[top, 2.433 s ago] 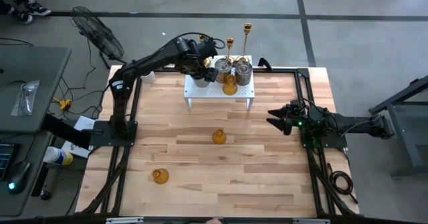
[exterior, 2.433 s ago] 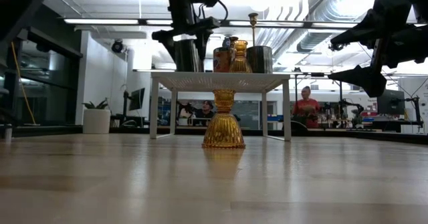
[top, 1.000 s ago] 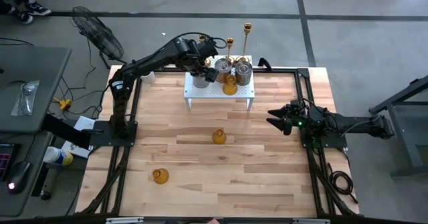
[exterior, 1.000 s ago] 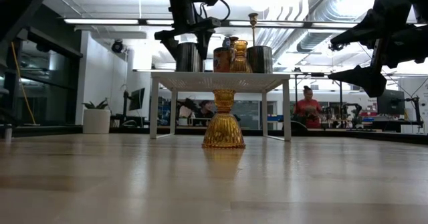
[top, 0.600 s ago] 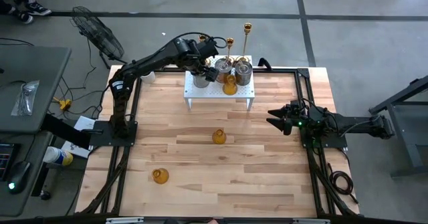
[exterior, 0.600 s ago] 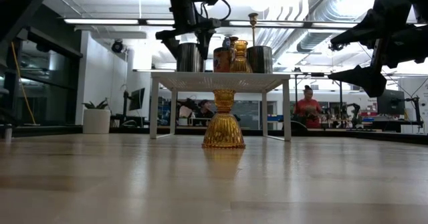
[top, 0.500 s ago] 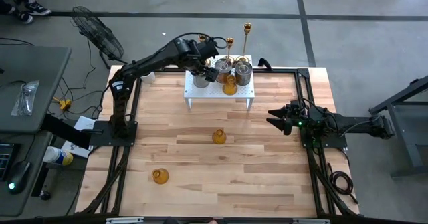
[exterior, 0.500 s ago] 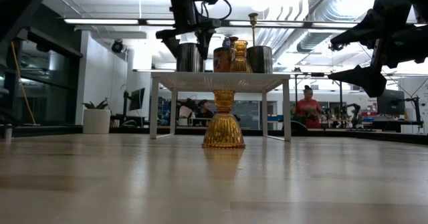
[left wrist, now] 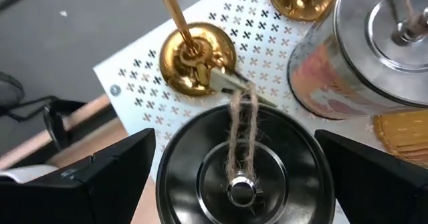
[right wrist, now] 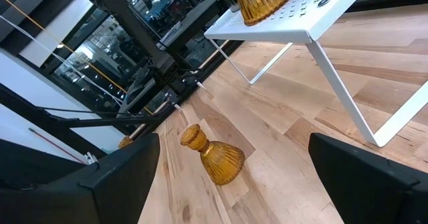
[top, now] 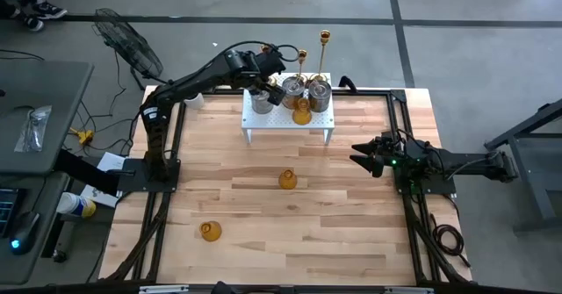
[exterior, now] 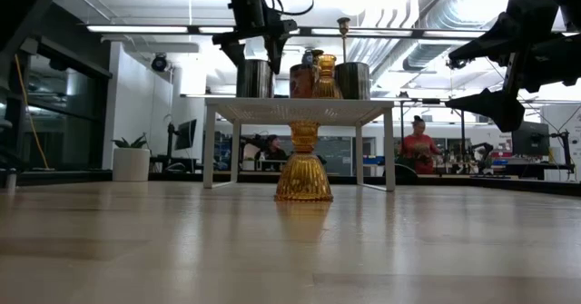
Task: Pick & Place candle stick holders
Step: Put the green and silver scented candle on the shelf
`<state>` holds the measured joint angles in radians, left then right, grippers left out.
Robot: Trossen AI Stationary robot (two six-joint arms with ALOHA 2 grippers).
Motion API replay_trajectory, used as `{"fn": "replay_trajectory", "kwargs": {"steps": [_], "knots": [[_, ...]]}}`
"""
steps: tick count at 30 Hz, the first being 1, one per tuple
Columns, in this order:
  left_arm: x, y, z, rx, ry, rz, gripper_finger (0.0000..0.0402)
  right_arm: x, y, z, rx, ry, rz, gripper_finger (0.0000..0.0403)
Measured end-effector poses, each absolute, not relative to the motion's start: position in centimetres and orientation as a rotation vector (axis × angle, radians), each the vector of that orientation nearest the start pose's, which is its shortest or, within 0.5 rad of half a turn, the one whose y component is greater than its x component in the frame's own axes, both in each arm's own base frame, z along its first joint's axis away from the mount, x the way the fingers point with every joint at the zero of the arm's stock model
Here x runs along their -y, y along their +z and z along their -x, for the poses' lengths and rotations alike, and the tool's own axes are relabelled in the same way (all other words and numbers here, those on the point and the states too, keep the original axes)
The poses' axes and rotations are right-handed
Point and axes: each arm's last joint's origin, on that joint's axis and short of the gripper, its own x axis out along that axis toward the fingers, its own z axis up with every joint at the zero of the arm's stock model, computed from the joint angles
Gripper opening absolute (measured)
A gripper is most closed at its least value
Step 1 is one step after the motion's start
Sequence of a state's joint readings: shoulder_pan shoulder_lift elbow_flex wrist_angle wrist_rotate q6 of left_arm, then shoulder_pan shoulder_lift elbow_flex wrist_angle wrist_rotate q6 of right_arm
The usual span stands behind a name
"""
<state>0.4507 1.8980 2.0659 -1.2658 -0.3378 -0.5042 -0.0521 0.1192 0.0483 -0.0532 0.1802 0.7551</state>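
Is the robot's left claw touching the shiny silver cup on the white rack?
Apart. In the low view the left gripper hangs above the silver cup with bright background showing between them; its jaws are open, on either side of the cup in the left wrist view.

Before you: amber holder (exterior: 303, 163) on the table (exterior: 272, 250), centre; white rack (exterior: 300, 112) behind, bearing silver cups (exterior: 257, 78), amber and brass pieces; left gripper (exterior: 252, 34) open above its left end.

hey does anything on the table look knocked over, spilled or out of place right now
Nothing looks knocked over or spilled. Two amber glass holders stand upright on the bare table, one mid-table and one nearer the front left, apart from the holders grouped on the white rack.
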Motion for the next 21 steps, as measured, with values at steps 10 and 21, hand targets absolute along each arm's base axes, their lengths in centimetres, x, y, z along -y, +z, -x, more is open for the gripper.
{"fn": "replay_trajectory", "kwargs": {"steps": [10, 21], "knots": [[-17.1, 38.9, -33.9, -0.879, 0.984, 0.317, 0.0397, 1.0, 16.5, -10.2, -0.031, -0.268, -0.743, 0.0375], [-14.0, 41.7, -33.9, -0.799, 0.92, 0.217, 0.0397, 1.1, 16.5, -10.2, -0.03, -0.268, -0.743, 0.0375]]}}
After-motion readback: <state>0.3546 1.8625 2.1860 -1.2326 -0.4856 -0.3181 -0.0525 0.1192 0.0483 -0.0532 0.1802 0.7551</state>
